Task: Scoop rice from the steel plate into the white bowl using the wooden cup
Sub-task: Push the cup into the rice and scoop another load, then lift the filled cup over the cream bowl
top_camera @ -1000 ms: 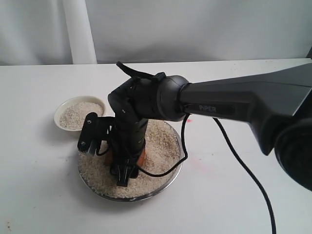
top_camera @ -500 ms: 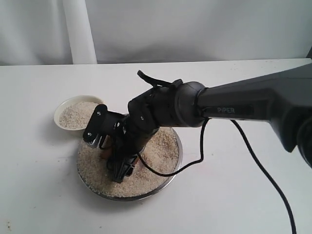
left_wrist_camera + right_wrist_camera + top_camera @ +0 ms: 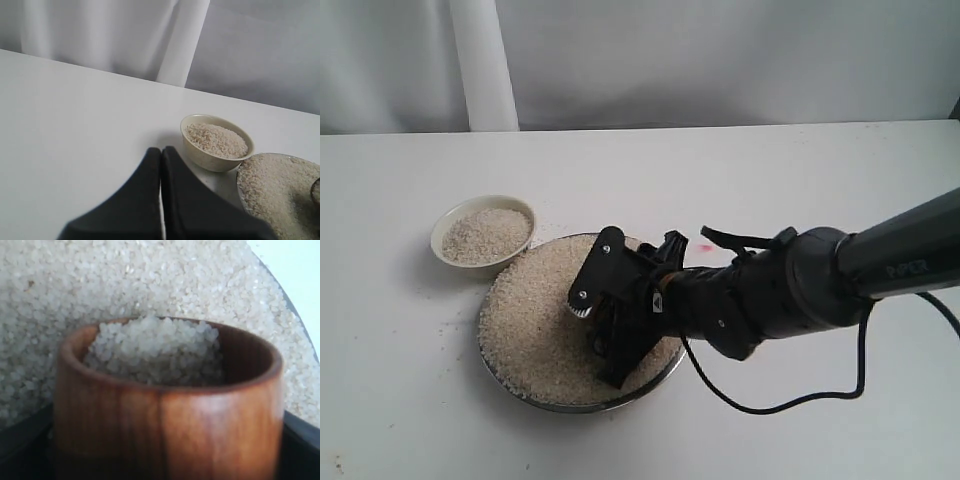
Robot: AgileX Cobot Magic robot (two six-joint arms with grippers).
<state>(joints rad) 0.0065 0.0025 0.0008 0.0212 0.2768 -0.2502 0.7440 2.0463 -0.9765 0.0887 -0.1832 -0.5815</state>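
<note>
Currently, the right claw (image 3: 605, 340) is positioned low over the steel plate (image 3: 560, 403), above the right half of the plate as the exterior view shows it. Its 2 fingers (image 3: 588, 290) straddle the wooden cup (image 3: 170, 425). In the right wrist view, dark finger surfaces sit against both sides of the cup, so the claw is gripping the cup. In the exterior view the cup is hidden behind the claw and wrist.

The cup carries a load of rice (image 3: 155, 347) that reaches about to the rim on the far side. Around and behind the cup, more rice covers the plate in a loose layer out to the metal rim. Whether the cup base touches that layer cannot be determined.

The white bowl (image 3: 436, 243) stands on the surface (image 3: 410, 400) just beside the plate, at the plate's upper left edge in the exterior view. The bowl is nearly full of rice.

The left claw (image 3: 161, 152) is closed: its 2 fingers meet along their full visible length with nothing between them. It hovers over bare surface, short of the bowl, and lies outside the exterior view.

A black cable (image 3: 770, 405) hangs from the right arm and loops onto the surface beside the plate.
</note>
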